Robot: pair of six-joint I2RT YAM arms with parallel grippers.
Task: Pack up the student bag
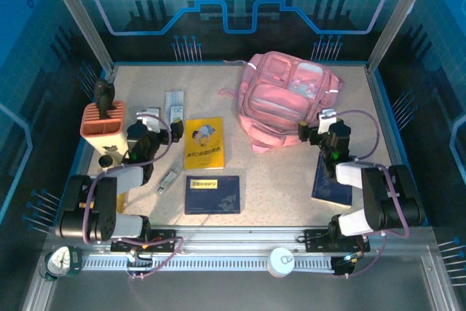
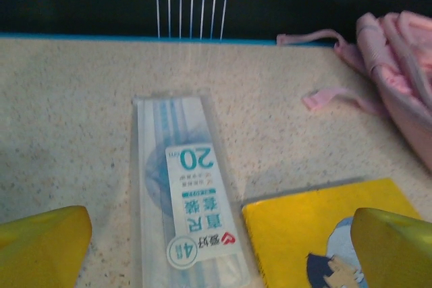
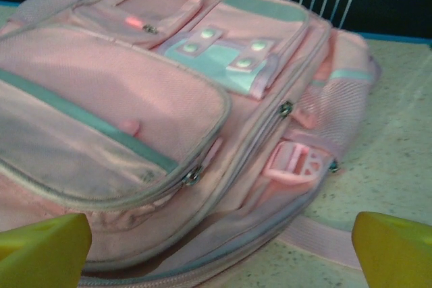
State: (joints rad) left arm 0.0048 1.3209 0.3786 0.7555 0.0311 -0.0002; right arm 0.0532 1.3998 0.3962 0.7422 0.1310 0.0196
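While left fingers (image 2: 40, 251) gape at packet (image 2: 192, 214) marked "20" — right fingers (image 3: 391, 247) spread empty before student bag (image 3: 169, 112).

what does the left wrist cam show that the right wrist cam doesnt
Left wrist, not right wrist: a clear ruler packet lying flat on the speckled table, with the corner of a yellow book beside it. Right wrist, not left wrist: a close look at the backpack front, with its pockets, zipper pulls and a pink buckle. Both: the pink backpack, the table, and open yellow fingers at the bottom corners, the left gripper in one, the right gripper in the other.
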